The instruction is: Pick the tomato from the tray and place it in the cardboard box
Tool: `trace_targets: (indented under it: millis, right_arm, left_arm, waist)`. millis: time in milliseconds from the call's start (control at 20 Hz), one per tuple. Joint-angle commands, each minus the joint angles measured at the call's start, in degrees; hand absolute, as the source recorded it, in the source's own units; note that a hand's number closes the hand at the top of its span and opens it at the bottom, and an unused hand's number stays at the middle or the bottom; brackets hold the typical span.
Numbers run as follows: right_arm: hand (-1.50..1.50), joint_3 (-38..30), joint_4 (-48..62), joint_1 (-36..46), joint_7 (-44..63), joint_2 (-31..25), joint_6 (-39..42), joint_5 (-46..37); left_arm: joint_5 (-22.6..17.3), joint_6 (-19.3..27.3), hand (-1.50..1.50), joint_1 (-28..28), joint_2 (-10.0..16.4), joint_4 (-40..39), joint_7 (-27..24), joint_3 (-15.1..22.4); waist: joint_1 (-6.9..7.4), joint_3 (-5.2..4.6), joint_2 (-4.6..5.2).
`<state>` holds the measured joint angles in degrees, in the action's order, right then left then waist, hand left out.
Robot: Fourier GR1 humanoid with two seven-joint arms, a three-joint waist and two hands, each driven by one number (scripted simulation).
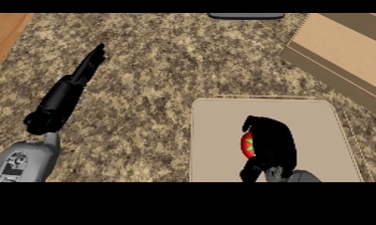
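On the tray [220,134], the right hand [275,142] curls round the tomato [247,145], light, smooth, easily bruised I'd say, best cupped about its middle, cardboard box [334,52] beyond the tray's far right corner.

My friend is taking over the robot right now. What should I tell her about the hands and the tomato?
Left hand: open, fingers straight, resting over the counter at the view's left, holding nothing.
Right hand: curled round the tomato, over the tray.
Cardboard box: at the upper right, beyond the tray.
Done: tomato grasped. Whether it is lifted off the tray cannot be told.
Left: carry it to the box and put it in.
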<state>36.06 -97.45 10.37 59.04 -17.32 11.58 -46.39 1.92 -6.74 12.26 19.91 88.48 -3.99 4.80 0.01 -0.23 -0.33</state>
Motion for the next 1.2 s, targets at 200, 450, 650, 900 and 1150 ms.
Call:
trace_targets:
  millis: [200,450,650,900,1150]
  right_arm:
    - [1.5,2.2,-0.2,0.6,1.6,2.5,1.0,-11.2]
    - [1.5,-0.9,4.1,8.4,-17.1,-1.6,-0.1,-6.4]
    - [1.5,-0.3,1.5,11.1,-38.9,-7.5,0.4,2.7]
    - [1.5,-8.5,5.7,15.8,-58.8,-15.9,-5.3,5.0]
    - [1.5,-17.4,3.9,20.6,-63.1,-18.2,-3.3,9.0]
  left_arm:
    - [0.3,-2.4,0.0,-1.2,-0.4,0.7,0.9,-2.1]
    - [1.4,-1.7,0.0,1.3,-2.0,-0.3,1.5,-1.1]
    - [1.2,-2.1,0.0,1.2,-2.5,-0.2,0.0,-0.3]
    - [2.1,-1.4,0.0,1.3,-2.3,-0.4,0.5,-1.1]
    - [0.4,-4.0,0.0,0.5,-0.6,-0.7,0.2,-3.1]
  waist:
    - [0.06,0.23,0.28]
    - [0.74,0.28,0.6]
    - [2.55,0.5,1.43]
    - [0.85,0.36,0.7]
    - [0.13,0.23,0.3]
